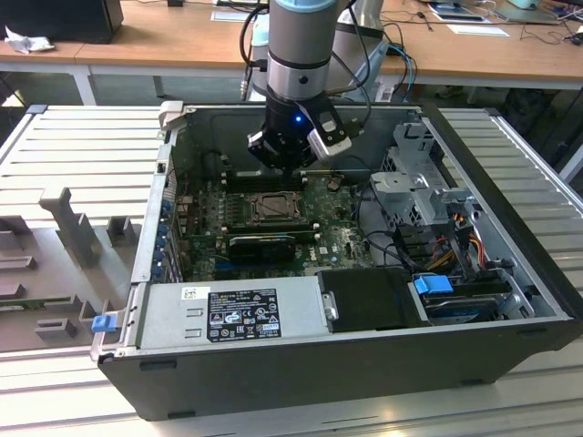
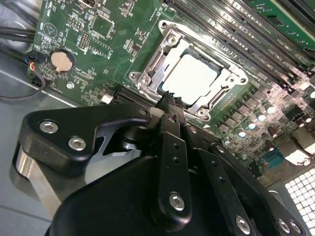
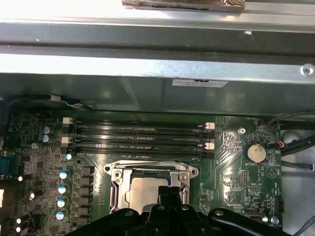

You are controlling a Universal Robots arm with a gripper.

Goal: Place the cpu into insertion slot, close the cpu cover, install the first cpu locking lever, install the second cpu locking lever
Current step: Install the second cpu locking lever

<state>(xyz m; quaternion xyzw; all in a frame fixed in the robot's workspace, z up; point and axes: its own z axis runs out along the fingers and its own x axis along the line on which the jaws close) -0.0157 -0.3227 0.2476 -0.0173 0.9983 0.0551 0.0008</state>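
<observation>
The cpu (image 2: 196, 77) lies flat in the insertion slot (image 2: 147, 78), the cpu cover (image 2: 209, 105) framing it. The end effector (image 2: 170, 101), clenched and holding nothing, hovers at the slot's edge.

1. The cpu (image 2: 196, 77) has a pale, smooth, matt metal top.
2. The cpu cover (image 2: 147, 73) around it is bright bare metal that catches glints.
3. The circuit board (image 2: 93, 49) is glossy green.
4. The tool (image 2: 170, 105) is matt black, with shiny steel screw heads.
5. The computer case (image 1: 273, 382) is dark matt outside and dull grey sheet metal inside.
6. The table (image 1: 164, 41) behind looks like smooth wood.
</observation>
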